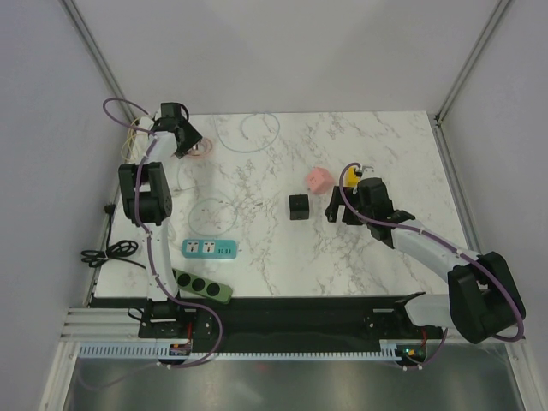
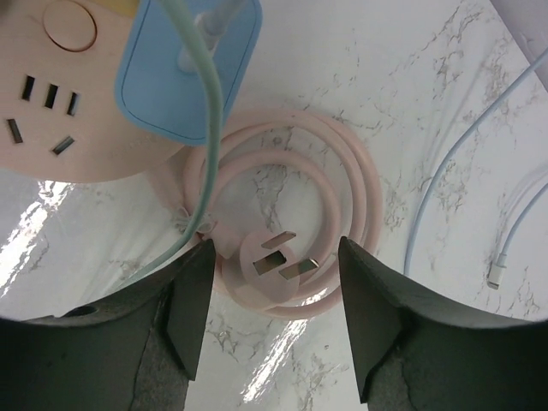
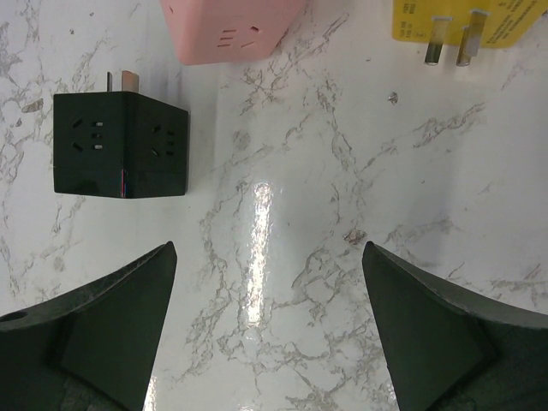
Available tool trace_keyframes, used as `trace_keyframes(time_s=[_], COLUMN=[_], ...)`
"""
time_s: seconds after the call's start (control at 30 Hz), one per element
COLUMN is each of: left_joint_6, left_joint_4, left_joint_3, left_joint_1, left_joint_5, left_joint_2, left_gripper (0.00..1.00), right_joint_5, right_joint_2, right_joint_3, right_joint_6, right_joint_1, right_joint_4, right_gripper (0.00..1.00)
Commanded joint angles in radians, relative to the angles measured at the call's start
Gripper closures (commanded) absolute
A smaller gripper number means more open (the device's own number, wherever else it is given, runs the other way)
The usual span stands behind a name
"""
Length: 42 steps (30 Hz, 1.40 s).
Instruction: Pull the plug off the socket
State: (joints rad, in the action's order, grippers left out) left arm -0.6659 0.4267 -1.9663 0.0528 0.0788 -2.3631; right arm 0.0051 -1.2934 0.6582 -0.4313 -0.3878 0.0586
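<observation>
A blue plug point(image 2: 188, 73) with a pale green cable point(image 2: 208, 154) sits in a pink socket block point(image 2: 51, 103) at the top left of the left wrist view. Below it lies the block's coiled pink cord point(image 2: 355, 184), with its own pink plug point(image 2: 282, 261) lying prongs up. My left gripper point(image 2: 274, 321) is open and empty, its jaws either side of that pink plug and short of the blue plug. In the top view it is at the table's far left point(image 1: 190, 141). My right gripper point(image 3: 270, 317) is open and empty over bare marble at the right point(image 1: 338, 210).
A black cube adapter point(image 1: 298, 206), a pink cube adapter point(image 1: 319, 179) and a yellow plug point(image 1: 351, 175) lie near the right gripper. A teal power strip point(image 1: 210, 249) and a green one point(image 1: 201, 287) lie at the near left. White cables point(image 1: 248, 133) loop at the back.
</observation>
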Motion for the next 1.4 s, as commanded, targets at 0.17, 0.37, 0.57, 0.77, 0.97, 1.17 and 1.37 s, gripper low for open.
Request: trace_keyframes(time_s=[0.17, 0.37, 0.57, 0.77, 0.97, 1.17, 1.37], left_joint_6=[0.023, 0.054, 0.071, 0.088, 0.069, 0.035, 0.029], left_joint_4=[0.118, 0.145, 0.144, 0.139, 0.123, 0.098, 0.099], left_joint_3=[-0.017, 0.061, 0.194, 0.401, 0.617, 0.785, 0.837], left_joint_1=[-0.008, -0.018, -0.025, -0.042, -0.116, -0.192, -0.215], left_joint_5=[0.056, 0.047, 0.067, 0.101, 0.092, 0.070, -0.010], left_joint_2=[-0.002, 0.059, 0.163, 0.313, 0.433, 0.591, 0.767], left_gripper=[0.46, 0.52, 0.59, 0.63, 0.63, 0.63, 0.57], right_joint_5=[0.009, 0.006, 0.001, -0.002, -0.002, -0.031, -0.074], right_joint_2=[0.012, 0.026, 0.051, 0.081, 0.114, 0.109, 0.077], right_joint_3=[0.008, 0.000, -0.011, -0.029, -0.046, -0.054, -0.058], right_joint_6=[0.019, 0.019, 0.017, 0.016, 0.017, 0.013, 0.009], right_joint_1=[0.006, 0.006, 0.006, 0.006, 0.006, 0.006, 0.006], right_joint_4=[-0.036, -0.039, -0.042, -0.045, -0.046, -0.052, -0.051], right_gripper=[0.02, 0.02, 0.02, 0.02, 0.02, 0.02, 0.02])
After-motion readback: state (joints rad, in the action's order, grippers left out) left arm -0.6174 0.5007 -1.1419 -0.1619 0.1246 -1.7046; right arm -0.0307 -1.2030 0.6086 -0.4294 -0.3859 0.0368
